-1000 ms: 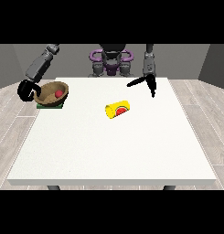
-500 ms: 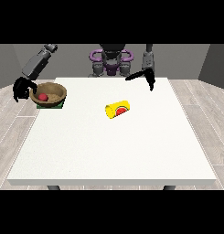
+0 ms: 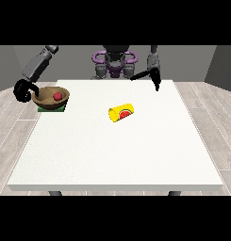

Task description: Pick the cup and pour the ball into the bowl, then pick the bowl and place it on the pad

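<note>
1. At the table's (image 3: 117, 155) far corner on the view's left, the bowl (image 3: 51, 98) sits on the green pad (image 3: 52, 108) with the red ball (image 3: 56, 96) inside it.
2. The yellow cup (image 3: 122, 113) lies on its side near the middle of the table, its mouth turned toward the camera, well apart from both hands.
3. Judged from this layout, the pour and the placing look done; what remains is only getting the hand clear of the bowl.
4. Risk: the bowl overhangs the pad and the pad lies near the table's edge. A hand leaving along the rim could drag or tip the bowl off the pad, or roll the ball out.
5. Risk: the cup is round and on its side, so a passing arm could set it rolling across the table.
6. The hand at the view's left (image 3: 22, 91) is just beside the bowl's outer rim, at the edge of the table. Its fingers look curled, but I cannot tell whether they touch or hold the rim.
7. The hand at the view's right (image 3: 150, 75) hangs above the far edge with fingers spread straight, holding nothing and touching nothing.
</note>
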Controlling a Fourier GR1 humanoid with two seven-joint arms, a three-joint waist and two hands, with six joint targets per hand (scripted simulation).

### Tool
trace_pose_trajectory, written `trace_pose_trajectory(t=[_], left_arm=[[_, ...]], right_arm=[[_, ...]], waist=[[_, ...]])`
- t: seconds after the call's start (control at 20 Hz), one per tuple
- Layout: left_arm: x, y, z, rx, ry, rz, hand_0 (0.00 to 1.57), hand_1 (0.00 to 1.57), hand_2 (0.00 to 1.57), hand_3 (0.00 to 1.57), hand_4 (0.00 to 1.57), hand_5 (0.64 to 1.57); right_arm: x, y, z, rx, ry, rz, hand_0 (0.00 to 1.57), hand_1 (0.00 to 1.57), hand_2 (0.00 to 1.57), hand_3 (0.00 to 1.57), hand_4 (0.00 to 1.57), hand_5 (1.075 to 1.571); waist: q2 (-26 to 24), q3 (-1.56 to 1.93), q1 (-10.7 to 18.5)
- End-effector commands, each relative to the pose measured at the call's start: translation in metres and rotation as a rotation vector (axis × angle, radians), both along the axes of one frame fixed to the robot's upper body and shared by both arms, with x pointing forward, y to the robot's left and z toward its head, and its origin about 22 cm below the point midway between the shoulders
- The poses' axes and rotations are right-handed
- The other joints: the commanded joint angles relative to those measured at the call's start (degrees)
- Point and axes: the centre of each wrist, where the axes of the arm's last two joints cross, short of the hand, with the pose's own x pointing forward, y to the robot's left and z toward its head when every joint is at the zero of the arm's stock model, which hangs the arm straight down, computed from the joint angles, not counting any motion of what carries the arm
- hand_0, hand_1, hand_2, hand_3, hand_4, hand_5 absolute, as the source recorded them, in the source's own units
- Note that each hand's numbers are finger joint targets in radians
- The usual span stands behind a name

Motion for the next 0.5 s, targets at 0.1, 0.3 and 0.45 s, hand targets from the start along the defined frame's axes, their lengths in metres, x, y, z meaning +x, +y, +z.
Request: trace_pose_trajectory(t=[0.1, 0.3, 0.45], left_arm=[[0.000, 0.008, 0.018, 0.002, -0.043, -0.004, 0.00, 0.00, 0.00, 0.00, 0.00, 1.565], [-0.010, 0.012, 0.022, -0.004, -0.046, 0.015, 0.00, 0.00, 0.00, 0.00, 0.00, 1.565], [-0.020, 0.032, 0.006, -0.004, -0.024, -0.005, 0.00, 0.00, 0.00, 0.00, 0.00, 1.566]], right_arm=[[-0.004, -0.002, -0.006, -0.085, 0.097, 0.002, 1.57, 1.57, 1.57, 1.32, 0.65, 1.552], [-0.020, -0.028, 0.024, -0.162, 0.091, -0.119, 0.75, 0.75, 0.47, 0.74, 0.00, 1.514], [-0.039, -0.043, 0.022, -0.199, 0.098, -0.165, 0.00, 0.00, 0.43, 0.33, 0.00, 1.481]], waist=[[1.5, 0.02, 0.4], [2.6, 0.05, -0.2], [1.3, 0.01, 0.3]])
